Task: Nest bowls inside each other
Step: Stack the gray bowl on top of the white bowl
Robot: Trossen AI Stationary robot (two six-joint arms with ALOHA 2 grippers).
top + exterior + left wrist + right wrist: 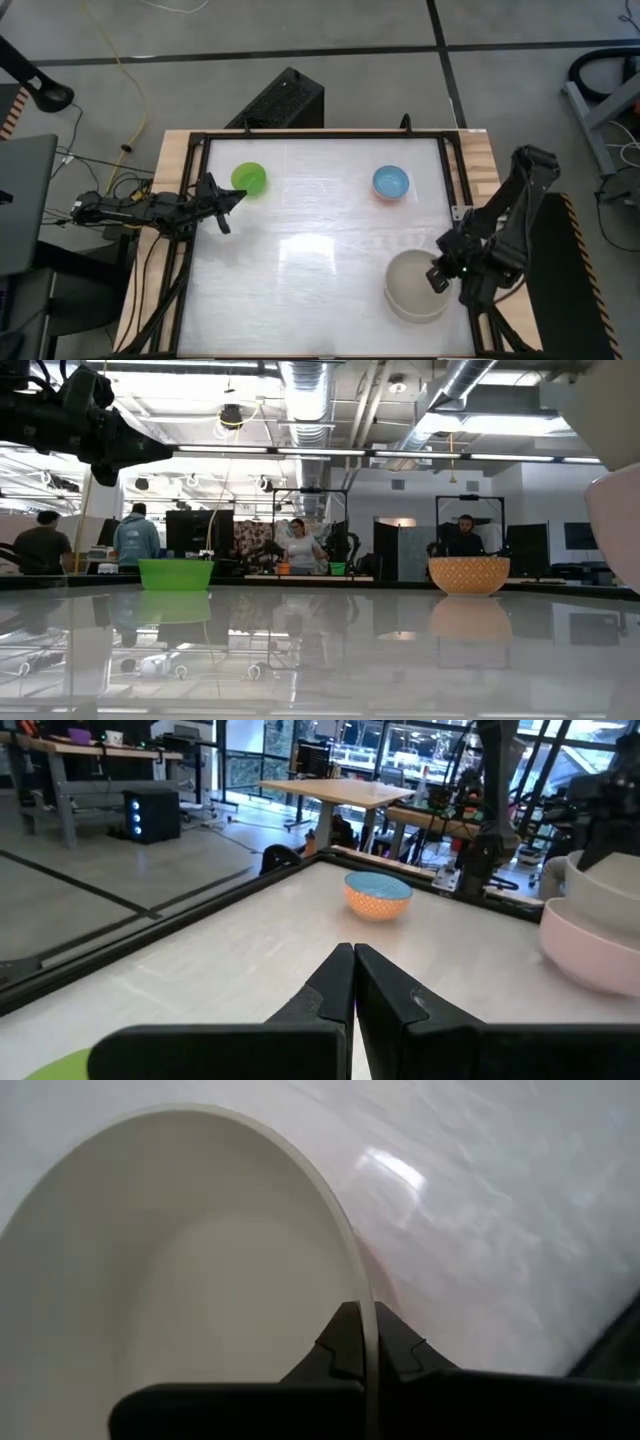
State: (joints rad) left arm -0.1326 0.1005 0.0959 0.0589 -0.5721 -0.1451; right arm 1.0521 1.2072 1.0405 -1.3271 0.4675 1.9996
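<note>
A white-cream bowl point(412, 283) is at the table's near right, and my right gripper point(368, 1315) is shut on its rim. Beneath it a pink bowl point(588, 948) shows with the white one point(603, 872) sitting in its mouth; whether they touch I cannot tell. A green bowl point(249, 178) stands at the far left on its base, and a light blue bowl point(391, 183), orange outside, at the far right. My left gripper point(233, 198) hovers shut just beside the green bowl, pointing level across the table point(353, 955). My right gripper has the white-cream bowl by its thin rim point(362, 1292), on the side toward the table's right edge. One finger point(343, 1348) is inside the bowl and the other point(402, 1348) outside. The fingers slant down from above. The bowl sits mouth up.
A black frame point(452, 170) runs around the white table top. Open table lies between the bowls in the middle and at the near left. People sit and stand at desks in the room beyond the far edge.
</note>
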